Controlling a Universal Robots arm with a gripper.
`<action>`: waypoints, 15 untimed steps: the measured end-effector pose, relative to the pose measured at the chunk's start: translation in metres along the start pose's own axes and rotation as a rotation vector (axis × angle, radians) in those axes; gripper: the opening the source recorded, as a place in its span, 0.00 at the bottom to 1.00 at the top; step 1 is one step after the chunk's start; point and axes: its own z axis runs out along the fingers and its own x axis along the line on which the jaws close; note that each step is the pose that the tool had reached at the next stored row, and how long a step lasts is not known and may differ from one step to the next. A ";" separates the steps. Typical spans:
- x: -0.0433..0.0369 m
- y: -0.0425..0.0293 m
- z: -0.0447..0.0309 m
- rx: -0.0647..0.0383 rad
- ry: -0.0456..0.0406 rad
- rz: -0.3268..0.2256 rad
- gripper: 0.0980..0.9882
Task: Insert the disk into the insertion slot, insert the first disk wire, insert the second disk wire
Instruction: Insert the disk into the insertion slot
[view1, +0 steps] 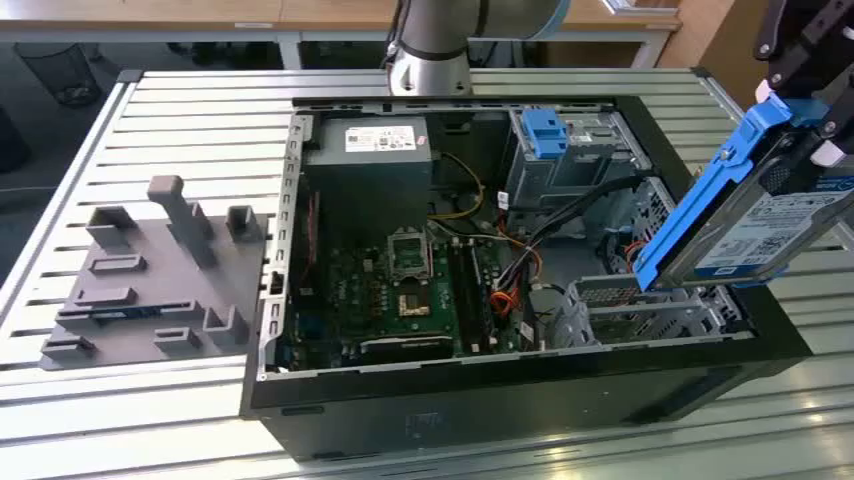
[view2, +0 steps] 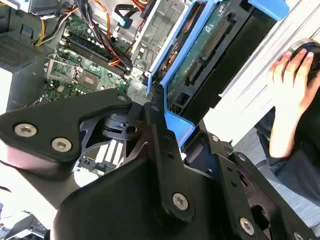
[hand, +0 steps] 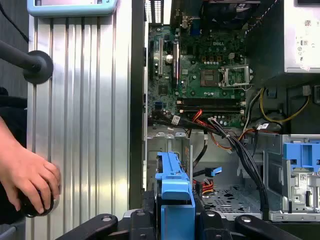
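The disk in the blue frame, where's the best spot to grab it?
Its upper end, from above, as the gripper does. The disk is thin, so jaws can close across it, and hanging tilted leaves its lower end free near the insertion slot.

We find a white printed label on the disk (view1: 778, 232) and another on the power supply (view1: 368, 150); we cannot make out their print. A short white word marks the motherboard (hand: 202, 65).

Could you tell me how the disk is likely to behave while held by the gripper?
Probably rigid: the disk hangs tilted without sagging. Its metal body suggests weight, so it might pivot in the gripper pinching one end.
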 end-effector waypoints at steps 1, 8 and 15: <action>0.0000 0.0000 0.0000 0.000 0.0000 0.000 0.30; 0.0000 0.0004 0.0000 0.000 0.0000 0.000 0.30; 0.0000 0.0055 0.0005 0.002 0.0002 0.000 0.30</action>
